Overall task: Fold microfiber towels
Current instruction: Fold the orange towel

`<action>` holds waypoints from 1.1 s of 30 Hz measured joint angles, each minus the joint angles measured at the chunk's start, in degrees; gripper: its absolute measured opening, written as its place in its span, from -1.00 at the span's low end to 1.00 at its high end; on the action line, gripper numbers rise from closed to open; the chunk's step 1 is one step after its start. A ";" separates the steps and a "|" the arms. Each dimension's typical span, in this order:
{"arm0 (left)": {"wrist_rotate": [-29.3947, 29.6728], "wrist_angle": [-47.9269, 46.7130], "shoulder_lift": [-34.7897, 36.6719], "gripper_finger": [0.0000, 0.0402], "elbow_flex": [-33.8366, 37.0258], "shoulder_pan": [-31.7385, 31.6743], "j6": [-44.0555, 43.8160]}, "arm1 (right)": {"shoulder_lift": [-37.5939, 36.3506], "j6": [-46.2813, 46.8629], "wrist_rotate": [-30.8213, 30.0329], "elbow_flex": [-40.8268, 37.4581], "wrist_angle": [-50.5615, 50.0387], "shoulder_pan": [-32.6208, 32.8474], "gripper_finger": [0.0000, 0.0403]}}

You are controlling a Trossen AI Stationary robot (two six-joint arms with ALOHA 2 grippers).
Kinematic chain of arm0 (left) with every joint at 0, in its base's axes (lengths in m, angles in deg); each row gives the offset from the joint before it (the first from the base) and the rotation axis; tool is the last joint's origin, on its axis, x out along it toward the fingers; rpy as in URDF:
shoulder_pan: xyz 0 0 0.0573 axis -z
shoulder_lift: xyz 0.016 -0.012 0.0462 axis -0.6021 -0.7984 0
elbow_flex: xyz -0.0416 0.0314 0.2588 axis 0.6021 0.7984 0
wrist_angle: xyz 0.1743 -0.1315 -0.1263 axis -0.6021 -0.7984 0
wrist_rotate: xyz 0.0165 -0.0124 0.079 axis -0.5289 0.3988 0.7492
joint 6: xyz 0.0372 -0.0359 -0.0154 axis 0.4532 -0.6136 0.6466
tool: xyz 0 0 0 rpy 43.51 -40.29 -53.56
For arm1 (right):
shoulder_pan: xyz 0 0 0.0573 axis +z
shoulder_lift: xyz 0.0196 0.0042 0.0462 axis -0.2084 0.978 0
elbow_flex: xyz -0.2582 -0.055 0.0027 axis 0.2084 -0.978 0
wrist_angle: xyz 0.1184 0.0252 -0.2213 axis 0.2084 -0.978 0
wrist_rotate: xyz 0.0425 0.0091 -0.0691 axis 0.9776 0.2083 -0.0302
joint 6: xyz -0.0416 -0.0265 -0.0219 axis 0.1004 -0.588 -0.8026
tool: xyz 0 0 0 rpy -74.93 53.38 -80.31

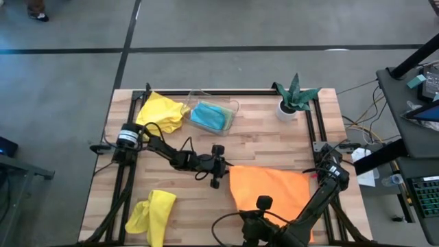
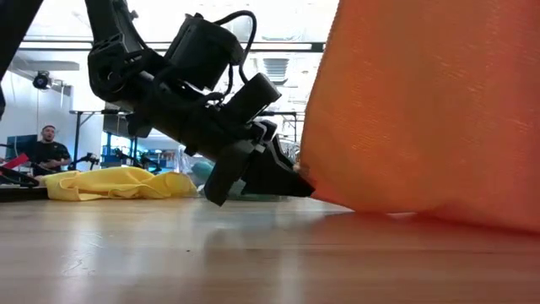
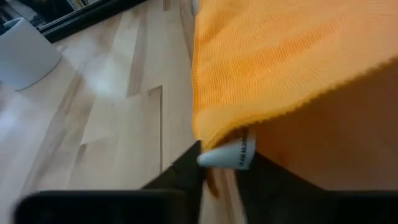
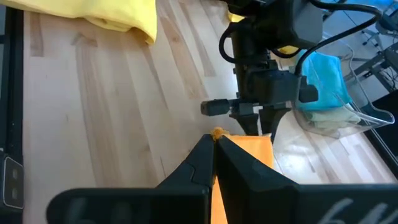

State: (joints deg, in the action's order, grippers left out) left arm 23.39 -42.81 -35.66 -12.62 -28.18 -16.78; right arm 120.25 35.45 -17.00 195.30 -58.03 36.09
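About to pinch the far-left corner of the orange towel (image 1: pixel 271 189), the left gripper (image 1: pixel 223 167) sits low over the wooden table (image 1: pixel 274 140), its fingers closing on the hem where the white label (image 3: pixel 233 152) pokes out. The right gripper (image 4: pixel 214 140) is closed, nipping the near-left corner of the same cloth, which lies at the table's front right. Only the near-left corner looks secured, so the step in hand is likely gripping the other one — before carrying that left edge further to the left. Doing it well probably means lifting both corners together, keeping the edge taut between them, and laying it down square rather than dragging. Elsewhere, one yellow towel (image 1: pixel 163 113) is bunched at the back left, another yellow towel (image 1: pixel 152 214) at the front left, and a turquoise towel (image 1: pixel 209 116) rests in the clear tray (image 1: pixel 235 108) — all well apart from the grippers.
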 joint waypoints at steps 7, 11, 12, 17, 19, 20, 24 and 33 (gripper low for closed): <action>0.47 -2.16 3.36 -0.99 0.01 0.12 0.88 | -0.82 -0.02 -0.01 -0.02 -0.25 0.00 -0.96; 0.59 -4.86 8.57 -1.00 0.49 0.68 1.29 | -2.05 -0.63 -0.67 -0.02 -0.59 0.00 -0.96; 0.55 -5.76 10.18 -1.00 0.63 0.81 1.29 | -2.43 -0.76 -0.96 -0.04 -0.91 0.00 -0.96; 2.48 -13.28 18.83 -1.00 1.15 2.96 1.38 | -5.08 -0.94 -4.63 -0.07 -1.05 0.00 -0.96; 4.68 -16.39 22.47 -1.00 1.14 4.32 1.60 | -6.17 -1.05 -6.08 -0.07 -1.48 0.02 -0.96; 5.74 -18.40 24.63 -1.00 1.14 5.07 1.64 | -6.62 -1.36 -6.76 -0.07 -1.53 0.00 -0.96; 9.57 -25.69 32.62 -1.00 1.15 7.68 1.59 | -9.04 -1.56 -9.44 -0.09 -1.84 0.00 -0.96; 17.64 -37.03 48.01 -1.00 -0.78 15.00 1.14 | -12.58 -3.26 -14.01 -0.09 -1.88 -0.26 -0.96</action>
State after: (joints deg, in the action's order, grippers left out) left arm 41.03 -79.84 12.35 -13.41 -13.18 -15.64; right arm 107.67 32.19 -31.00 195.22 -59.91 35.83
